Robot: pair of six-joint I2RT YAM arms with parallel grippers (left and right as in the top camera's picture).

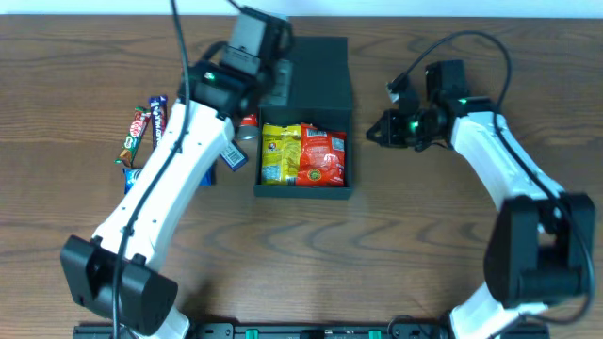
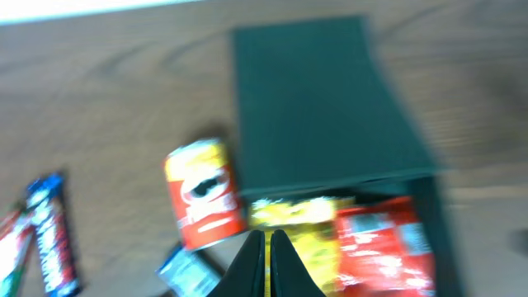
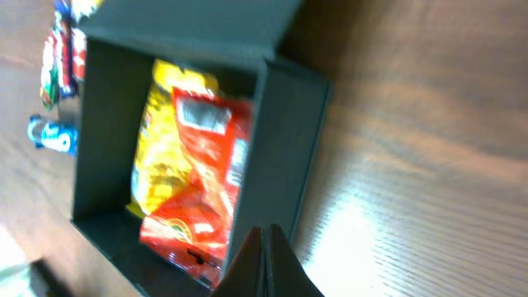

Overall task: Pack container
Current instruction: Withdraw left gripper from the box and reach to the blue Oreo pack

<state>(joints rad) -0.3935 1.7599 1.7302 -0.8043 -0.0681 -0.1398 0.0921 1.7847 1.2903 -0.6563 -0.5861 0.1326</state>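
The container (image 1: 301, 191), a dark square box, sits mid-table with its flap lid (image 1: 318, 73) laid open at the back. Inside lie a yellow packet (image 1: 279, 153) and a red packet (image 1: 323, 156). My left gripper (image 2: 266, 239) hangs raised over the box's back left corner (image 1: 276, 92), shut and empty. My right gripper (image 1: 372, 131) hovers just right of the box, shut with nothing in it. In the right wrist view its tips (image 3: 266, 235) lie over the right wall (image 3: 285, 140). The left wrist view is blurred.
A red snack can (image 1: 248, 122) lies against the box's left side, with a blue packet (image 1: 229, 156) beside it. Candy bars (image 1: 143, 132) lie farther left. The left arm (image 1: 160, 188) crosses the table's left half. The right arm (image 1: 499, 160) fills the right side.
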